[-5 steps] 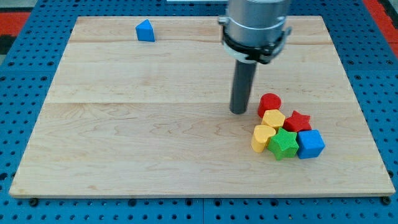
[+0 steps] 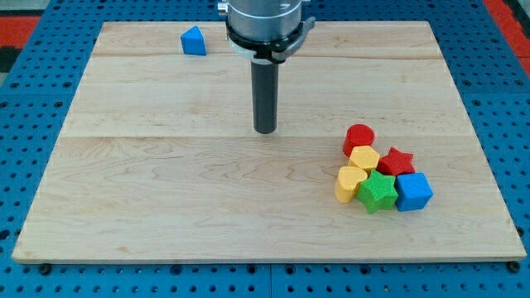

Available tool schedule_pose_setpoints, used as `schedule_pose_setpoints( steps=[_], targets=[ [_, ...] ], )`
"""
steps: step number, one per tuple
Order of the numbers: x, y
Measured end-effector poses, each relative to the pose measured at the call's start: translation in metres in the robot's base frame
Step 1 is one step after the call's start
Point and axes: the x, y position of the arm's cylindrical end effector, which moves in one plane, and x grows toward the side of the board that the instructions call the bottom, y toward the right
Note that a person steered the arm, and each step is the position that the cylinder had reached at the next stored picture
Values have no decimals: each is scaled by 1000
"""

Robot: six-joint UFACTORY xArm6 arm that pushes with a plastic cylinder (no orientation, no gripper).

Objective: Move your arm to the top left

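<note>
The pale wooden board point(image 2: 166, 182) carries a lone blue triangular block point(image 2: 193, 40) near its 11 o'clock corner. Towards 4 o'clock sits a tight cluster: red cylinder point(image 2: 358, 137), yellow hexagon point(image 2: 364, 157), red star point(image 2: 397, 161), yellow heart point(image 2: 349, 182), green star point(image 2: 378, 191), blue cube point(image 2: 413, 190).
</note>
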Motion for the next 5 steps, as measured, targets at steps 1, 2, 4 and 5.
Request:
schedule_pose_setpoints(
  steps=[1,2,4,5],
  targets=[
    [-15,-39],
    [-35,-69],
    [-47,-90],
    [-47,-93]
  ],
)
